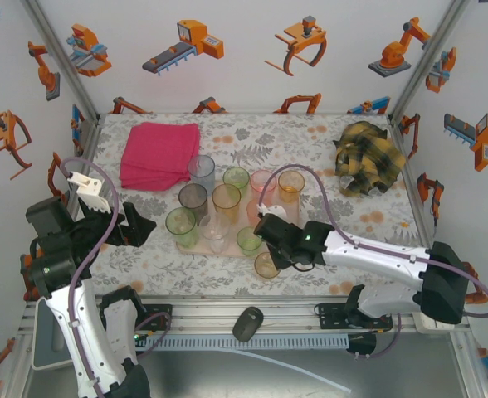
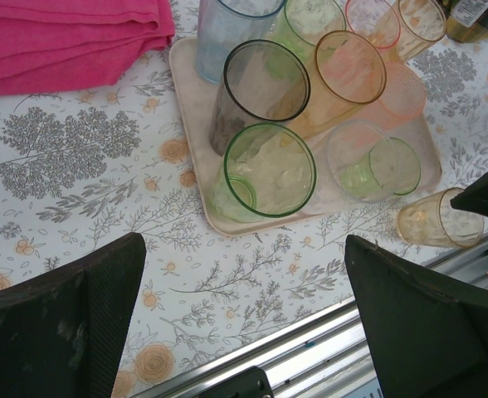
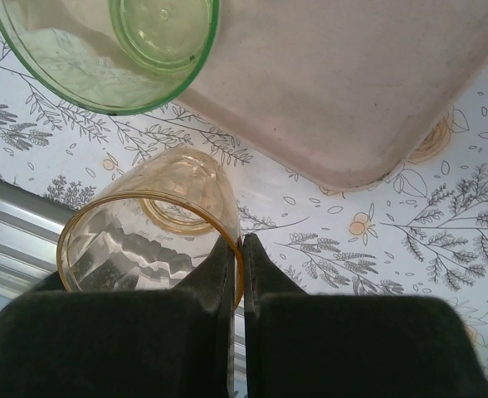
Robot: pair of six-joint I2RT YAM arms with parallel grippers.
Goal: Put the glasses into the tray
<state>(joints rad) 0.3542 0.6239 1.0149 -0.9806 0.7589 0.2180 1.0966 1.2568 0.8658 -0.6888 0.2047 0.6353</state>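
Closely packed glasses (image 2: 269,170), pink tray (image 2: 196,124), amber glass (image 3: 144,240) outside

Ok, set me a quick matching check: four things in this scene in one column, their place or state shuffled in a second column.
Column A
1. amber tumbler
2. smoky grey tumbler
3. magenta cloth
4. left tool

Column B
a. folded, on the far-left part of the table
b. open, over the table to the left of the tray
c. off the tray by its near edge, rim pinched by the right tool
d. standing on the tray

Pairs: 1-c, 2-d, 3-a, 4-b
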